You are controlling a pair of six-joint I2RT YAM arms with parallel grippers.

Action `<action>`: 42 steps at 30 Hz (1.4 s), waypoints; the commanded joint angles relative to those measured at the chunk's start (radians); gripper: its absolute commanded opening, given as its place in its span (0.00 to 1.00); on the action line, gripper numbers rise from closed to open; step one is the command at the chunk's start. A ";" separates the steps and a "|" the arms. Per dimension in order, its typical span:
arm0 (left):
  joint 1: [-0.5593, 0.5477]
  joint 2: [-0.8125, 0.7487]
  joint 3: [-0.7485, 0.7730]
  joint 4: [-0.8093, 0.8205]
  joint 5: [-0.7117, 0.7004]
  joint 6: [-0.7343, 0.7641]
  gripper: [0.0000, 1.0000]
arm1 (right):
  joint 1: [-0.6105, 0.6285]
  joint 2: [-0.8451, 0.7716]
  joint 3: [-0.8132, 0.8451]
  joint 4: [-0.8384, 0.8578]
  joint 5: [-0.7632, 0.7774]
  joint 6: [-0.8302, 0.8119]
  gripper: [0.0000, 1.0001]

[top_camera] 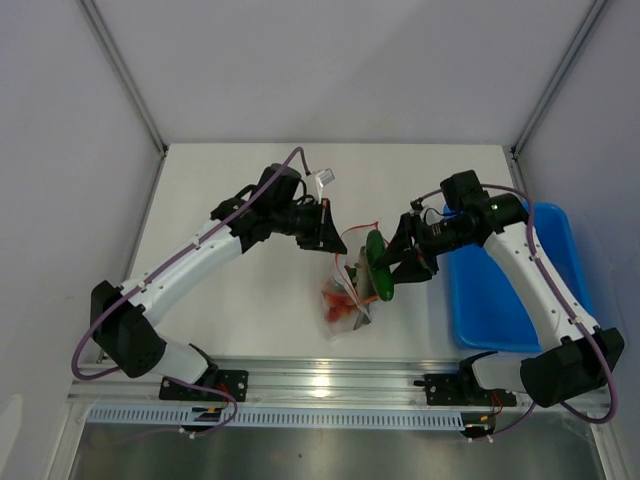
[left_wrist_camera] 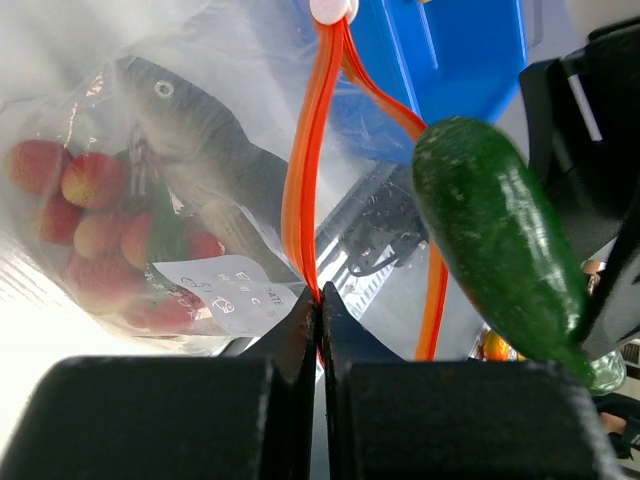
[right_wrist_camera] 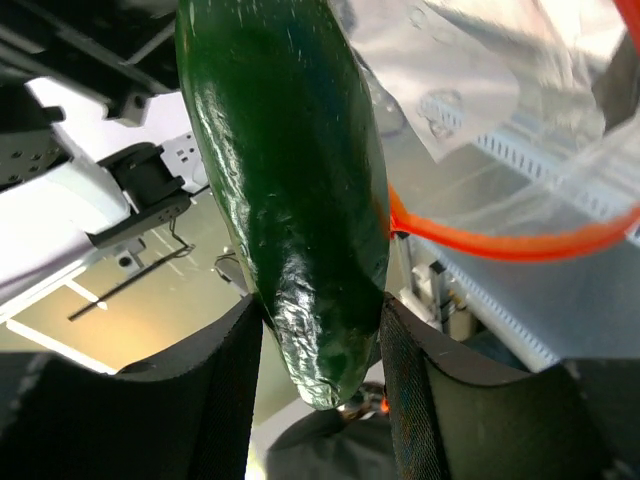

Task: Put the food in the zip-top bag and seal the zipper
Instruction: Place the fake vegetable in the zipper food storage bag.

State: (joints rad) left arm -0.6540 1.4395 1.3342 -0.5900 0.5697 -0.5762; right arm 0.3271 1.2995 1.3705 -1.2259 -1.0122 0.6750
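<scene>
Near the white table's (top_camera: 250,180) front edge, the orange-red zipper (left_wrist_camera: 305,150) of a clear crinkly bag (top_camera: 345,300) is being pinched by the inward-bent left gripper (left_wrist_camera: 320,300), and a long green cucumber (right_wrist_camera: 290,180) is being clamped by the right gripper (right_wrist_camera: 320,340).

Reading as a robotics lab test cell. Plain white panel walls (top_camera: 330,60) are closing in a white tabletop (top_camera: 400,170) from 9, 12 and 3 o'clock, with grey metal frame posts (top_camera: 125,75) running up the corners. A white-and-black left robot arm (top_camera: 190,258) and a matching right robot arm (top_camera: 545,285) are sitting bolted to a silver aluminium rail (top_camera: 330,375) at 6 o'clock. A blue plastic bin (top_camera: 500,310) is lying at 3 o'clock.
</scene>
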 commanded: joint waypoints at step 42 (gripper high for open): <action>-0.021 0.050 0.128 0.009 0.088 -0.037 0.01 | 0.260 0.288 0.220 -0.026 0.607 -0.160 0.06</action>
State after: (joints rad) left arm -0.6693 1.4811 1.3998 -0.5980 0.6174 -0.5842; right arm 0.5556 1.6100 1.5665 -1.2114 -0.4610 0.5819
